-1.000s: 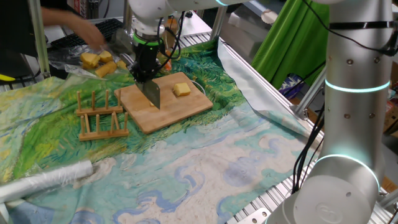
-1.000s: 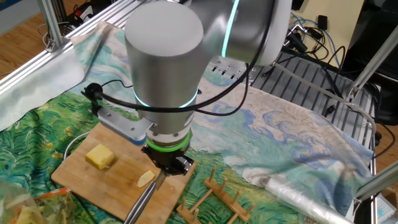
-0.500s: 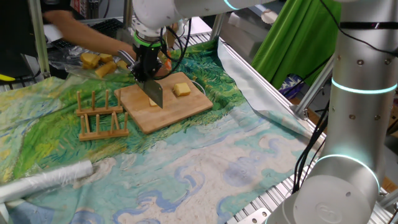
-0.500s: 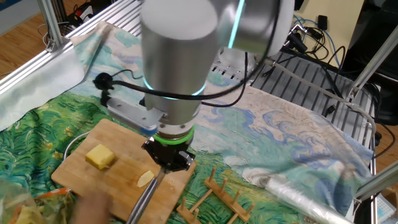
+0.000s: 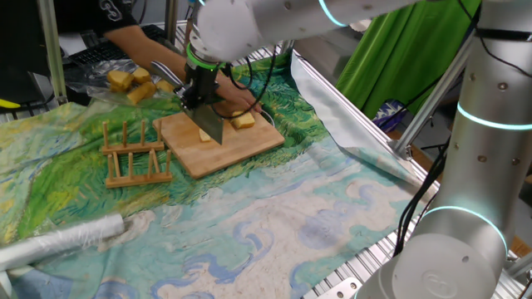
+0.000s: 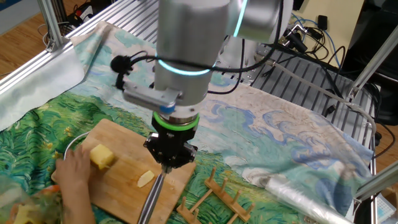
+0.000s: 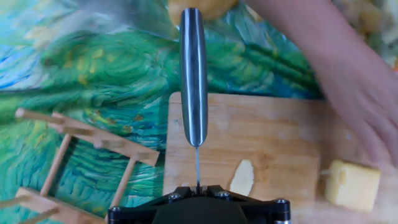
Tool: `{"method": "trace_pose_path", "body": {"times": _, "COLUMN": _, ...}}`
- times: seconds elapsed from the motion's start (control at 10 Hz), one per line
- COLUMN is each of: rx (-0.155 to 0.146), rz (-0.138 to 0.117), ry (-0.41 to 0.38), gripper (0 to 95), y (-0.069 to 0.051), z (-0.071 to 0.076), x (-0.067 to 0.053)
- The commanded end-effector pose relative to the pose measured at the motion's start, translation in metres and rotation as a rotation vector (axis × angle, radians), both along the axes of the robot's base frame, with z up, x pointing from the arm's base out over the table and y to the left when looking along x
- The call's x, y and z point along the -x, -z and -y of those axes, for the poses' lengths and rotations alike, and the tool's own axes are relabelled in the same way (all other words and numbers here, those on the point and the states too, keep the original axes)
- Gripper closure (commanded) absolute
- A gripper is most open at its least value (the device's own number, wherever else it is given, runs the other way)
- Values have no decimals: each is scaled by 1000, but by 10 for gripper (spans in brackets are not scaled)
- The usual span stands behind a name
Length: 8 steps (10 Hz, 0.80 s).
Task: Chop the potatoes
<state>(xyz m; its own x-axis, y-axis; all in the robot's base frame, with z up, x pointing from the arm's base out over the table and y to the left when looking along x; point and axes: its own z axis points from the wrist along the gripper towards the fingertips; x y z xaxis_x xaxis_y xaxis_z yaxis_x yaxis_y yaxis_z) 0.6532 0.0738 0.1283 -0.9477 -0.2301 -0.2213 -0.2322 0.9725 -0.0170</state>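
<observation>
A blocky pale-yellow potato chunk point(image 5: 243, 121) point(image 6: 102, 157) point(image 7: 351, 185) lies on the wooden cutting board point(image 5: 249, 146) point(image 6: 122, 135) point(image 7: 273, 130). A thin potato slice point(image 5: 204, 134) point(image 6: 145, 179) point(image 7: 242, 177) lies beside the blade. My gripper point(image 5: 199, 90) point(image 6: 169, 159) point(image 7: 198, 186) is shut on a knife point(image 5: 213, 126) point(image 6: 149, 200) point(image 7: 193, 74), held edge-down over the board's left part, next to the slice. A person's hand point(image 5: 239, 103) point(image 6: 74, 175) point(image 7: 351, 93) rests on the board at the chunk.
A wooden rack point(image 5: 137, 154) point(image 6: 217, 194) point(image 7: 81, 144) stands close to the board's left side. More potato pieces point(image 5: 133, 83) sit in a plastic bag behind the board. A foil roll point(image 5: 58, 241) point(image 6: 311, 200) lies at the cloth's near edge.
A person's hand has reached onto the board to the potato chunk. My arm has risen slightly with the knife still in the jaws.
</observation>
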Motion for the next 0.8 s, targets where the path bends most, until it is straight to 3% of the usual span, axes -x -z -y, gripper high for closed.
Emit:
{"method": "trace_pose_path", "body": {"times": 0.1, "rx": -13, "rz": 51, "ry": -1, "gripper": 950, "y": -2, "z": 0, "x": 2}}
{"method": "trace_pose_path", "body": {"times": 0.8, "rx": -45, "rz": 62, "ry": 1, "gripper": 950, "y": -13, "z": 8, "x": 10}}
